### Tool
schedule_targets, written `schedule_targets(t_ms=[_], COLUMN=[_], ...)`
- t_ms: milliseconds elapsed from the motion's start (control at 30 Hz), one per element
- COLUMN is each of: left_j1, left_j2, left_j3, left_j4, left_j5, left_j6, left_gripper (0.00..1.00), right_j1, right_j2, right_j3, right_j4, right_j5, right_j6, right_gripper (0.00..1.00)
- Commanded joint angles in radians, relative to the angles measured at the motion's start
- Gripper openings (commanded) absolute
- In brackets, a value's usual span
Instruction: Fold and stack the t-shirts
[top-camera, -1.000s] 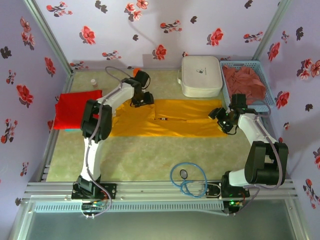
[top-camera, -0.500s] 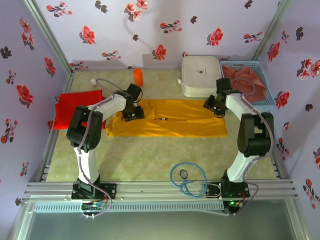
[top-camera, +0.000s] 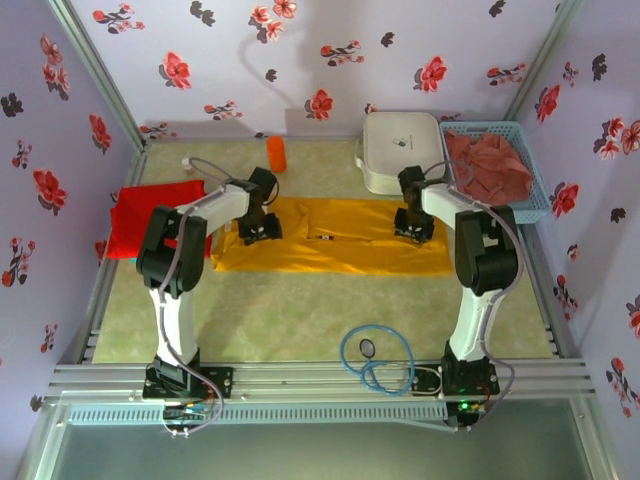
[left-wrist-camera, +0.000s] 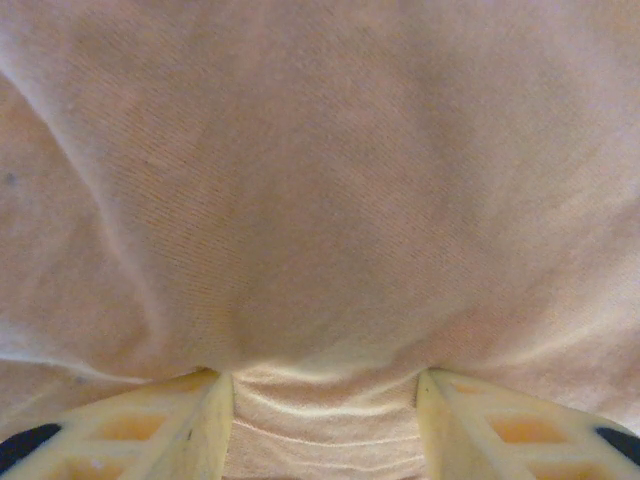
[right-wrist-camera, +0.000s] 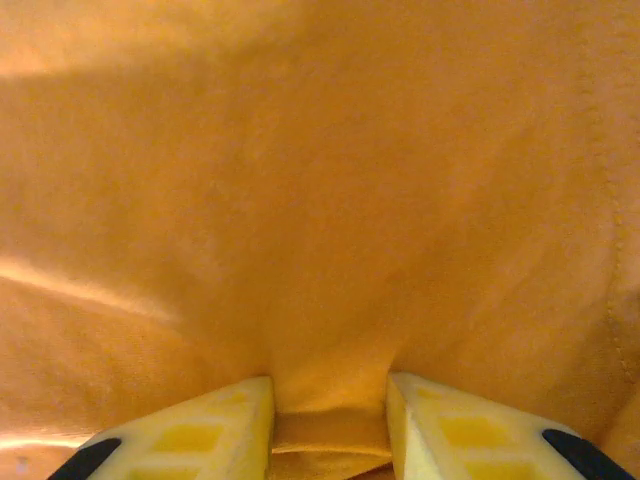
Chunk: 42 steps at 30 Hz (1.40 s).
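Setting: Lilac walls printed with red flowers close in a table (top-camera: 300, 310) covered with pale green matting.
Yellow shirt: the yellow shirt (top-camera: 340, 250) lies flat as a long band across the middle of the frame, its collar near the centre.
Left fingers: the left fingers (left-wrist-camera: 150, 430) sit toward the band's left end, about midway between its upper and lower edges. A ridge of cloth is drawn up between them and creases fan out from it, so they are gripping the shirt.
Right fingers: the right fingers (right-wrist-camera: 470, 430) sit toward the right end, also about midway between the upper and lower edges. They are pinched on a tuck of yellow cloth in the same way.
Why held so: with one grip toward each end of the band's middle line, the shirt can likely be carried over level, without twisting or bunching.
Red shirt: the red shirt (top-camera: 150, 215) lies as a flat rectangle at the left of the frame, just beside the yellow one. It looks like the base for the stack.
Pink shirt: the pink shirt (top-camera: 490, 165) is crumpled in a blue basket (top-camera: 537, 185) at upper right, not yet folded.
Nearby: a white case (top-camera: 402, 150) sits just above the band's right half, close enough to catch a lifted edge. A blue cable (top-camera: 375, 360) lies well apart at lower centre.
Stage: judged mid-fold on the second of three shirts.
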Motion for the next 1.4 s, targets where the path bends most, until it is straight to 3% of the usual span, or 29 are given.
schedule_targets(t_ms=[0, 367, 833, 1000, 1167, 1367], left_j1=[0.008, -0.011, -0.11, -0.112, -0.111, -0.09], left_j2=[0.071, 0.224, 0.397, 0.484, 0.535, 0.572], left_j3=[0.098, 0.336, 0.614, 0.767, 0.887, 1.008], left_j4=[-0.063, -0.142, -0.242, -0.306, -0.328, -0.329], left_j5=[0.009, 0.092, 0.217, 0.217, 0.217, 0.217], left_j6=[0.045, 0.092, 0.154, 0.183, 0.218, 0.235], left_gripper=[0.51, 0.5, 0.48, 0.49, 0.48, 0.5], right_j1=[0.044, 0.264, 0.7, 0.773, 0.77, 0.738], right_j2=[-0.052, -0.196, -0.061, -0.008, -0.083, -0.189], right_j3=[-0.084, -0.246, -0.055, 0.023, 0.074, 0.099], right_j4=[-0.086, -0.055, 0.046, 0.056, -0.045, -0.101], right_j5=[-0.022, -0.255, -0.413, -0.393, -0.211, -0.103], right_j6=[-0.015, 0.088, 0.313, 0.336, 0.285, 0.196], right_gripper=[0.34, 0.34, 0.35, 0.34, 0.35, 0.51])
